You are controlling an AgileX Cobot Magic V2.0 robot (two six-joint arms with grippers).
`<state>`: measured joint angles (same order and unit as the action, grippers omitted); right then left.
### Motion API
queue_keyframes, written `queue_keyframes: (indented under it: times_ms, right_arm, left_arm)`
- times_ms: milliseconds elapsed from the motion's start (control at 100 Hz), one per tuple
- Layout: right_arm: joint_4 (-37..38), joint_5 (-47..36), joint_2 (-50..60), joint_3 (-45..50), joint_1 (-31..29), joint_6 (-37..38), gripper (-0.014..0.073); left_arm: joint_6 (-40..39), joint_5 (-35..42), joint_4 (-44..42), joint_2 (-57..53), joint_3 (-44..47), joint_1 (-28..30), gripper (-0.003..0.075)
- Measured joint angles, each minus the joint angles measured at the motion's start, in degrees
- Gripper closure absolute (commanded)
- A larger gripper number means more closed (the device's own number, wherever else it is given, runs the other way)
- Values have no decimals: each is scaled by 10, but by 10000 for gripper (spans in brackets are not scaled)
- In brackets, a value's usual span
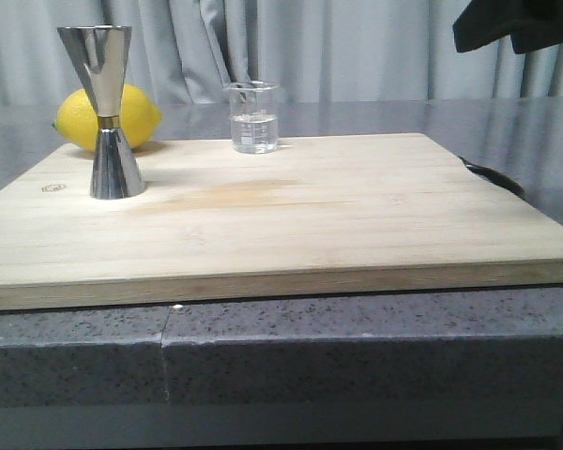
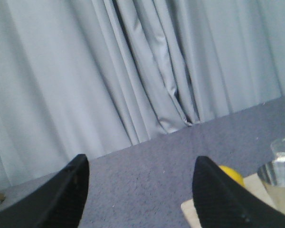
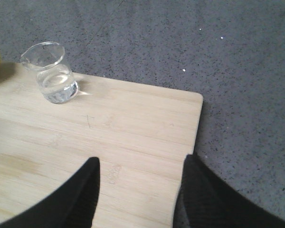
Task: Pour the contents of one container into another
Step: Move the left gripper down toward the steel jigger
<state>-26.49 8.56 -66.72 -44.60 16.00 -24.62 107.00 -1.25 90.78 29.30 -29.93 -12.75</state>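
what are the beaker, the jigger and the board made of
Beaker: clear glass by the look, see-through with white printed marks, clear liquid inside.
Jigger: polished metal, likely steel, with mirror reflections and a thin gold band at the waist.
Board: pale wood, possibly bamboo, with visible grain and a matte finish.

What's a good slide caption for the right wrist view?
Open right hand above the wooden board, with the water-filled glass beaker standing untouched near its far edge.

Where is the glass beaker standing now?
In the front view the glass beaker stands at the wooden board's far edge, right of the steel jigger and the lemon.
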Motion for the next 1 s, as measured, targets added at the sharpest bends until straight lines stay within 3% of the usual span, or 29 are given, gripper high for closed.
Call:
queue_keyframes:
  times_ms: [250,440,700,1000]
  right_arm:
    - [0,0,0,0,0,0,244]
    - [0,0,0,0,0,0,244]
    - [0,0,0,0,0,0,244]
    - [0,1,0,0,0,0,244]
  left_arm:
    - [0,12,41,0,58,0,300]
    - [0,-71,113,8,76,0,301]
    - [0,-214,123,65,81,0,301]
    - [55,-234,122,140,81,0,301]
